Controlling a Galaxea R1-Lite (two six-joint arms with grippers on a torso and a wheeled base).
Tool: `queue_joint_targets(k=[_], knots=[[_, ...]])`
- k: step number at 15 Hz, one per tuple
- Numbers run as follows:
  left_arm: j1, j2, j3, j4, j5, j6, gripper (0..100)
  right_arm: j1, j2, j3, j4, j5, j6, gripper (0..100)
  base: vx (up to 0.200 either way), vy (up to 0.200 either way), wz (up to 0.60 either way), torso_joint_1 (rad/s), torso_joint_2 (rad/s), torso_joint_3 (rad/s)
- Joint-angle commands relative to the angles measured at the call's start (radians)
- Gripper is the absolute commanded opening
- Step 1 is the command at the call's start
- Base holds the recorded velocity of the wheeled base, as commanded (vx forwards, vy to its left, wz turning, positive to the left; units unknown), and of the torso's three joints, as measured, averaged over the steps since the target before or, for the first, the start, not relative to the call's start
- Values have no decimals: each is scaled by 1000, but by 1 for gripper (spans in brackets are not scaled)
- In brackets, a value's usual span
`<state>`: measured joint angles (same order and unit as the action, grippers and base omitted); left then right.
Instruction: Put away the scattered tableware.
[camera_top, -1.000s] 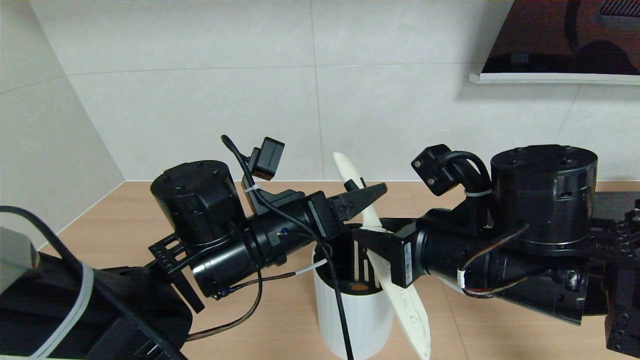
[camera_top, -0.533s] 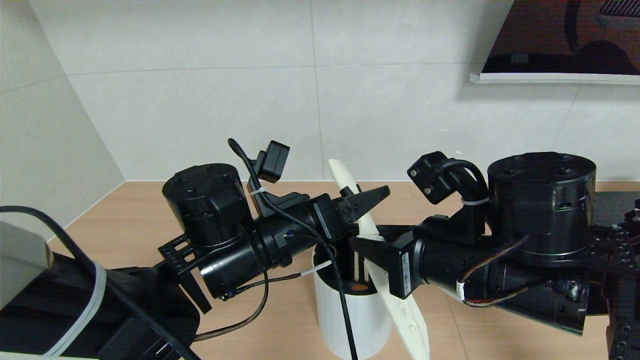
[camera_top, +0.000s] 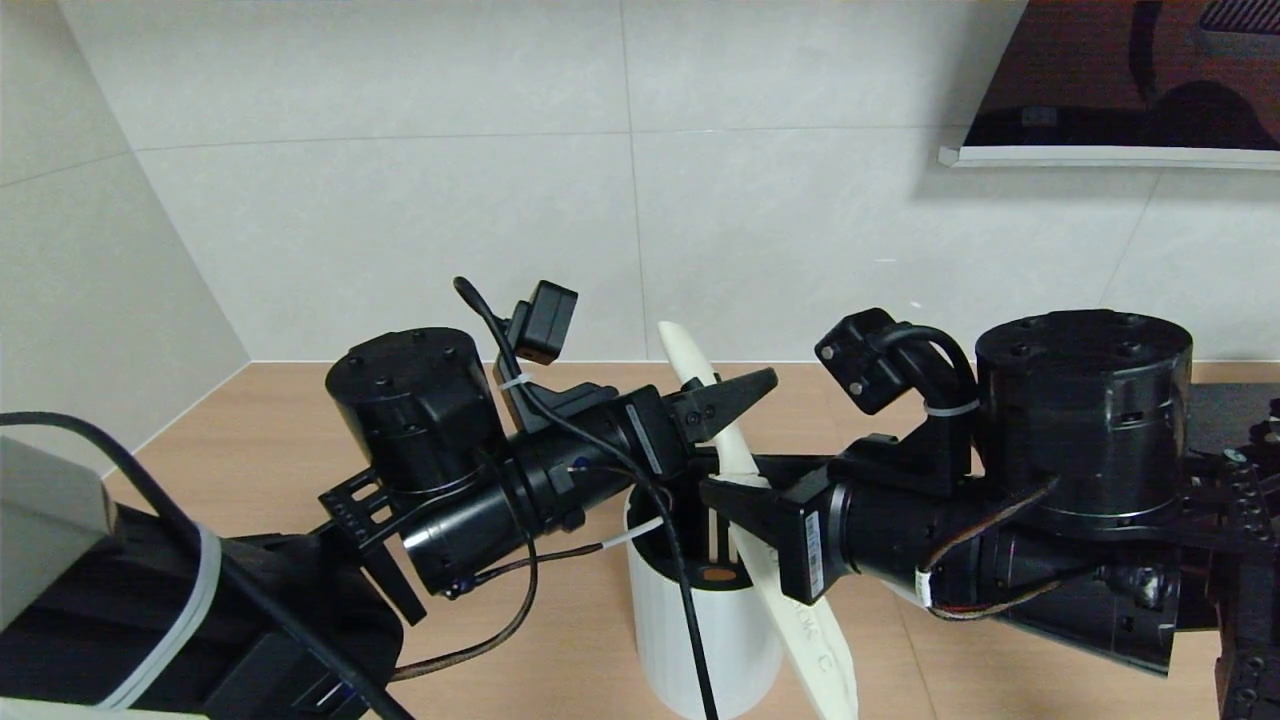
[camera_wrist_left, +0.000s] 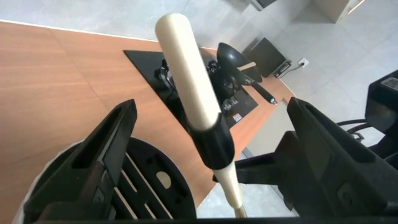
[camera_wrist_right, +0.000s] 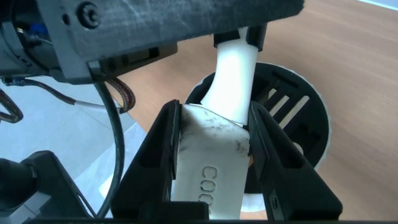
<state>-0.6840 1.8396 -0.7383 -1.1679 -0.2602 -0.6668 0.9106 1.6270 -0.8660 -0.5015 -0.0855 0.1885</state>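
Backdrop: large pale grey wall tiles (camera_top: 400, 200), meeting in a corner on the left. Light wooden countertop (camera_top: 250, 430) below. Dark glossy panel (camera_top: 1130, 80) upper right (white lower edge), casting a soft shadow.

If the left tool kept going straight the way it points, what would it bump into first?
Probably the white spatula, whose handle stands between the open fingers of the left tool. Depth is hard to judge, but nothing nearer shows.
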Motion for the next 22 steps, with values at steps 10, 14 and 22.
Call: queue_joint_targets(k=[10, 14, 22], knots=[[-2, 0, 2, -1, -4, 0, 0, -1, -7, 4, -2, 9, 0, 0, 0, 0, 0, 0, 0, 0], [-2, 1, 4, -1, -2, 0, 0, -3, -10, 2, -2, 9, 0, 0, 0, 0, 0, 0, 0, 0], [-2, -19, 8, 1, 3, 0, 0, -32, -52, 2, 0, 21, -1, 100, 0, 0, 0, 0, 0, 0]])
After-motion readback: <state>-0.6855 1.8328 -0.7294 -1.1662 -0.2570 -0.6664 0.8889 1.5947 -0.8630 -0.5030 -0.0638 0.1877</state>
